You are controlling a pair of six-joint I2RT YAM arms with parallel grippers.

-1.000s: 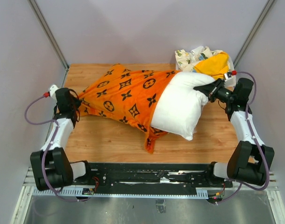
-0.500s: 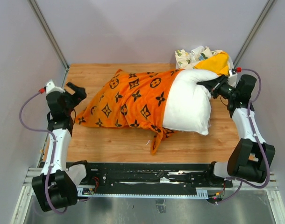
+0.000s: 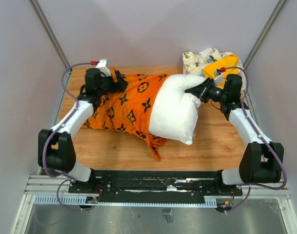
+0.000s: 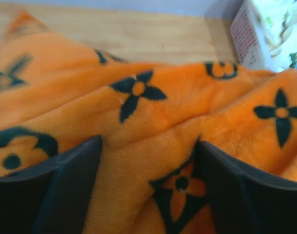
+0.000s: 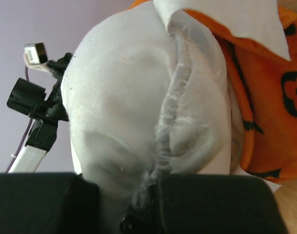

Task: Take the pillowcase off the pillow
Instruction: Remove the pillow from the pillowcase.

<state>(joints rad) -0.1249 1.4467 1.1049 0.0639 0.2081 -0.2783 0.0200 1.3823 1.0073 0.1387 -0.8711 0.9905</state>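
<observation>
The bright orange pillowcase (image 3: 124,105) with black motifs lies across the wooden table and still covers the left end of the pillow. The plump white pillow (image 3: 174,109) sticks out of its right opening. My left gripper (image 3: 120,80) is at the case's far edge, open. Its fingers (image 4: 75,165) straddle a raised fold of the orange pillowcase (image 4: 139,102), pressing into the pile. My right gripper (image 3: 194,91) is shut on the pillow's right end. In the right wrist view it (image 5: 148,183) pinches the frayed seam of the pillow (image 5: 119,97), with the pillowcase (image 5: 270,87) behind.
A white basket (image 3: 186,62) at the back right corner holds a floral-print cloth (image 3: 199,57) and a plain yellow-orange cloth (image 3: 219,67), just behind my right arm. Grey walls close in the table on three sides. Bare wood shows at the front right (image 3: 221,146).
My left gripper let go of the pillowcase's left end, opened, and swung to the far edge onto the case. The right gripper pushed the pillow leftward, and the case bunched up shorter.
</observation>
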